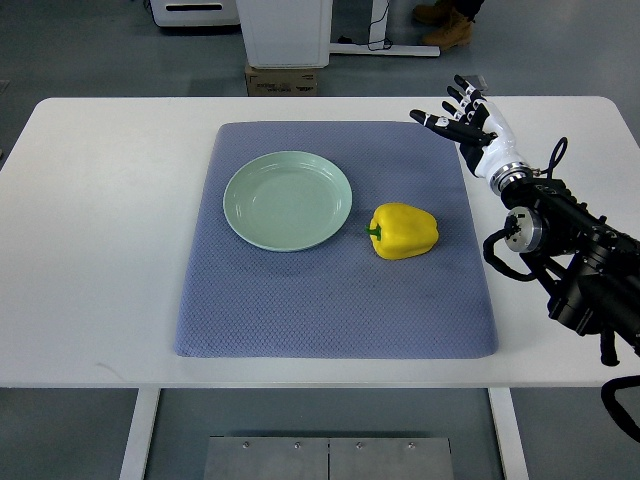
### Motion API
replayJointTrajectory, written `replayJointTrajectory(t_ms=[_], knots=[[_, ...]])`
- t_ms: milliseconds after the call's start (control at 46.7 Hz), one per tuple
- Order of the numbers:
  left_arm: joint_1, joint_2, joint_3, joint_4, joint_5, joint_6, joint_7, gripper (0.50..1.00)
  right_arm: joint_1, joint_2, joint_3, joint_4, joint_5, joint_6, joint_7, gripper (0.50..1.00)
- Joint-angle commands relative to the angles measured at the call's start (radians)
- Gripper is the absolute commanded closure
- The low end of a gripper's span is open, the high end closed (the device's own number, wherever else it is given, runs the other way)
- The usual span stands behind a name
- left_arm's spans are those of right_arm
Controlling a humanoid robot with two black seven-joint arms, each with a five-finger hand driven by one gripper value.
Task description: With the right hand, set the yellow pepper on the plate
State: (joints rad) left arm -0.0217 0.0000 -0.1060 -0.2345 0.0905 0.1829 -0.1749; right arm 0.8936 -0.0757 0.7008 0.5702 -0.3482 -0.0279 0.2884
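Lab: white test table [120,200], concrete floor [80,50]

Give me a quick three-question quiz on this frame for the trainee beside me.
1. True or false: the yellow pepper already lies on the plate.
2. Which describes the right hand? A: shut on the pepper. B: open, holding nothing. C: resting on the plate.
3. What do both pepper and plate sit on?

Key
1. False; it lies on the mat, right of the plate, apart from it.
2. B.
3. The blue-grey mat on the white table.

Bright, even light; sharp focus.
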Motion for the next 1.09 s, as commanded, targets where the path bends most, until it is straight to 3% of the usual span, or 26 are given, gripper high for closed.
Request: replayJointTrajectory(t_ms=[0,1071], knots=[[0.000,0.000,0.000,0.000,0.003,0.000,0.000,0.500,-0.001,0.004,-0.001,0.000,0.000,-0.001,0.000,0.500],[0.003,0.000,0.000,0.000,-0.003,0.001,0.000,0.500,-0.010,0.005,0.000,0.000,0.000,0.000,0.015,0.500]])
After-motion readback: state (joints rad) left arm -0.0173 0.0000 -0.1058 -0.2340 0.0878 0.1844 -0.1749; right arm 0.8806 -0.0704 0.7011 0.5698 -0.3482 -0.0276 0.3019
